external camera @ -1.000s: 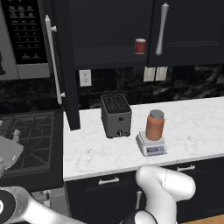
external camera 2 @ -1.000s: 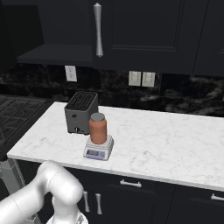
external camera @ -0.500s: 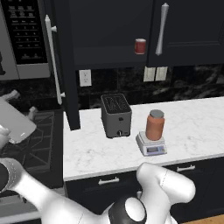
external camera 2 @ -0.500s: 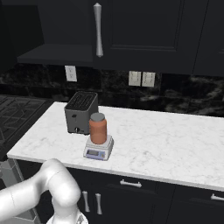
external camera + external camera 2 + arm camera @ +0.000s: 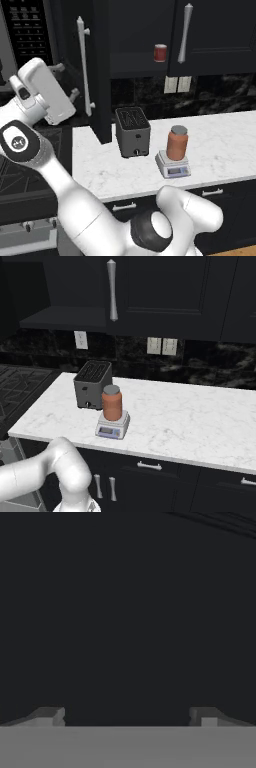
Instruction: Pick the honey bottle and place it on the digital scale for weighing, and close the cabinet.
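The honey bottle [image 5: 177,142] [image 5: 112,402], orange-brown with a grey lid, stands upright on the digital scale [image 5: 173,166] [image 5: 113,426] on the white counter. The cabinet's left door [image 5: 102,75] stands open, swung out toward me, with its silver bar handle [image 5: 82,65] on the left face. The cabinet's right door [image 5: 215,30] is closed. My gripper [image 5: 67,80] is open and holds nothing, raised just left of that handle. In the hand view the fingertips [image 5: 50,716] stand wide apart before a flat dark surface.
A dark toaster [image 5: 133,131] [image 5: 92,384] sits left of the scale. A small red can [image 5: 160,52] stands on the open cabinet's shelf [image 5: 65,318]. A microwave [image 5: 25,30] hangs above the stove [image 5: 20,155] at left. Counter [image 5: 190,411] runs right of the scale.
The arm has swung up from low on the left, bringing the open hand up and rightward to the open door's handle. Bottle and scale have not moved.
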